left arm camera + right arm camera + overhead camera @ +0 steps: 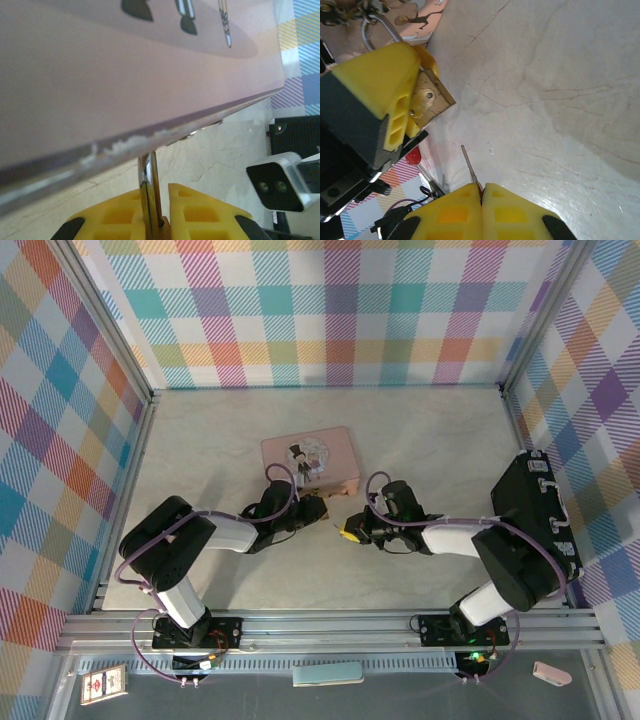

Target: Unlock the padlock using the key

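A: Any writing on the padlock [431, 100]?

B: None I can read. Its brass face shows one small round spot and a row of fine ticks along one edge. The metal is dull gold, scuffed and square-cornered. A thin silver shackle [374, 26] curves out of it in a U.

A: Where is it?

B: In the left hand [154, 199]. The yellow ribbed fingers [377, 82] are closed on the body, so only a corner of brass sticks out. In the left wrist view the shackle rises between them to the lower edge of the pink tin [335, 452], where the paint is chipped white. I cannot tell whether shackle and tin touch.

A: And the key [469, 164]?

B: A grey sliver of metal, flat and narrow. It sticks out of the right hand [481, 190], whose two yellow fingers are pressed together on its base. Its tip points towards the padlock, near it but apart.

A: The tin's label?

B: A cartoon figure in a round picture on the lid, and dark silhouettes beside it. Any lettering is too small to read.

A: And under it all?

B: A pale bench [430, 445], glossy and marble-like with thin brown veins. Walls [340, 310] of pastel plaid stand around it.
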Controlling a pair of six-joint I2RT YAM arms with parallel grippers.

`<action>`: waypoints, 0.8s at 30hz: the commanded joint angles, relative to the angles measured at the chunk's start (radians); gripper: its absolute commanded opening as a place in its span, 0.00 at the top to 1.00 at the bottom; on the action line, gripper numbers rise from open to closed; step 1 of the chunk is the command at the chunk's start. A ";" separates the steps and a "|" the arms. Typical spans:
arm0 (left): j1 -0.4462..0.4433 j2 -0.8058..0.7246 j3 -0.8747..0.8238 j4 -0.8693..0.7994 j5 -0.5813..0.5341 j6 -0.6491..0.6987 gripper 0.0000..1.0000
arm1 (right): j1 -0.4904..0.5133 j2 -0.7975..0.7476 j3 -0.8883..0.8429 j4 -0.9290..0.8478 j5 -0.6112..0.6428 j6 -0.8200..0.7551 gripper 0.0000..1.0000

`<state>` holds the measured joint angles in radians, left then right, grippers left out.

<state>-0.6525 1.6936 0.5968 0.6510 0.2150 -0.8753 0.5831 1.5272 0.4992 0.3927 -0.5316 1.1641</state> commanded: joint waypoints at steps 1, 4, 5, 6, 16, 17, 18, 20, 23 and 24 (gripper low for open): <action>0.036 0.017 0.005 0.067 -0.025 -0.078 0.93 | -0.010 0.048 0.016 0.115 -0.044 0.027 1.00; 0.058 0.030 -0.009 0.118 -0.017 -0.106 0.93 | -0.011 0.091 0.025 0.190 -0.064 0.054 1.00; 0.063 0.033 -0.015 0.128 -0.017 -0.116 0.93 | -0.011 0.102 0.028 0.210 -0.068 0.062 1.00; 0.065 0.033 -0.019 0.132 -0.020 -0.122 0.93 | -0.011 0.107 0.029 0.219 -0.070 0.066 1.00; 0.091 0.024 -0.066 0.187 -0.023 -0.157 0.93 | -0.011 0.162 0.030 0.341 -0.084 0.098 1.00; 0.093 0.023 -0.067 0.187 -0.021 -0.157 0.93 | -0.011 0.182 0.026 0.388 -0.089 0.121 1.00; 0.094 0.023 -0.068 0.187 -0.019 -0.157 0.93 | -0.011 0.199 0.024 0.423 -0.092 0.139 1.00; 0.095 0.023 -0.066 0.188 -0.016 -0.158 0.93 | -0.011 0.231 0.022 0.482 -0.097 0.166 1.00; 0.097 0.023 -0.069 0.193 -0.016 -0.162 0.93 | -0.010 0.247 0.024 0.514 -0.096 0.180 1.00; 0.098 0.023 -0.070 0.193 -0.017 -0.162 0.93 | -0.011 0.247 0.024 0.515 -0.096 0.179 1.00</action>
<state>-0.5846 1.7123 0.5510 0.8104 0.2050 -0.9436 0.5804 1.7683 0.5171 0.7971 -0.6037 1.3087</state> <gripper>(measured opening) 0.139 0.050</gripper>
